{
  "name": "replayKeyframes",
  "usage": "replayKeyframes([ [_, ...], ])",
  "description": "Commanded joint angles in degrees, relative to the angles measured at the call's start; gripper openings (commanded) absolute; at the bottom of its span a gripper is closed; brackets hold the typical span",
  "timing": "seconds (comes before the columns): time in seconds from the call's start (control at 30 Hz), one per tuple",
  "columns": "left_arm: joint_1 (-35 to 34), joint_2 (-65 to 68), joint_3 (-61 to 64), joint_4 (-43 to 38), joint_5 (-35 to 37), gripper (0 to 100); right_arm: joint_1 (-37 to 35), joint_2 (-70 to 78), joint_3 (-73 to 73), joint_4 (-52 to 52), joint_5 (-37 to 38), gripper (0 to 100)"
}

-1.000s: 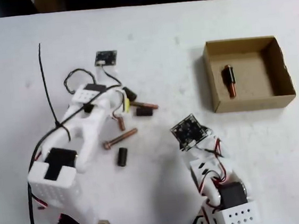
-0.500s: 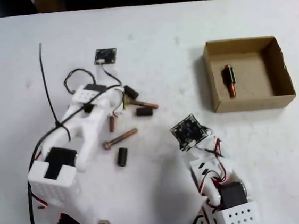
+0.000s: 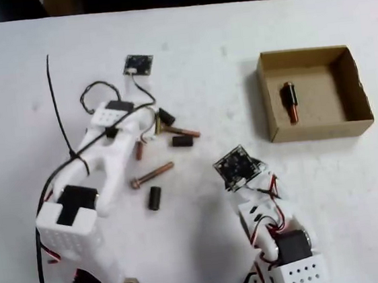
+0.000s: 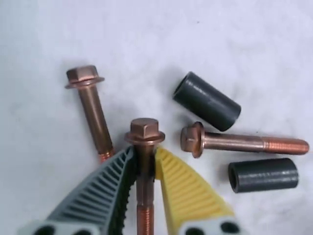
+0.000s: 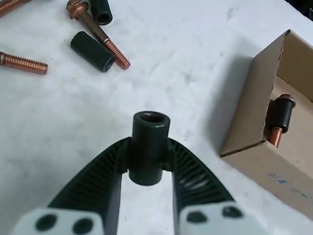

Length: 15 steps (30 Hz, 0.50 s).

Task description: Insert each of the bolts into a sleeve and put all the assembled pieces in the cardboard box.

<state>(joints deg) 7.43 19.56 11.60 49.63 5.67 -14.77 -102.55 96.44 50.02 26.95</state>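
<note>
— Over by the loose hardware, what does your left arm have?

— My left gripper [image 4: 145, 152] is clamped on a bolt [image 4: 144, 133]. The fingers pinch the shank just under the head, so the head pokes out past the tips and the threaded end runs back between them. I can't tell whether it is clear of the table [image 3: 232, 35]. A second bolt [image 4: 90, 105] lies just beside the grey finger, and a third bolt [image 4: 239, 143] rests between two spare sleeves [image 4: 206, 101].

— And the right?

— My right gripper [image 5: 148, 152] grips a sleeve [image 5: 149, 128] round its lower half, with the open bore standing proud of the fingertips. It sits between the parts pile and the cardboard box [image 3: 316, 131].

— Anything boxed?

— One assembled piece [image 3: 290, 102] lies inside, near the wall facing the loose parts.

— So which step is this?

— I'd call it the mating step: both halves are in hand but apart. Next I must bring the grippers together and line the thread up with that bore. Since the thread is tucked between my fingers, I expect a regrip, or the sleeve will have to come in from the wrist side. A small tilt would probably jam it.
</note>
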Motion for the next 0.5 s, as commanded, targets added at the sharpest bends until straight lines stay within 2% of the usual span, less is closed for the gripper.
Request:
replayKeyframes([
  [0.0,0.13,-0.92,-7.21,8.00,-1.49,2,-1.01,-0.57,0.44,-1.98,-0.70,1.6],
  [0.27,0.13,-0.92,-22.07,27.52,-1.67,2,-2.51,-0.48,0.44,-1.45,-0.70,1.6],
  [0.47,0.13,-1.45,-30.15,36.48,-1.49,2,-6.90,-0.48,0.44,-1.27,-0.79,1.6],
])
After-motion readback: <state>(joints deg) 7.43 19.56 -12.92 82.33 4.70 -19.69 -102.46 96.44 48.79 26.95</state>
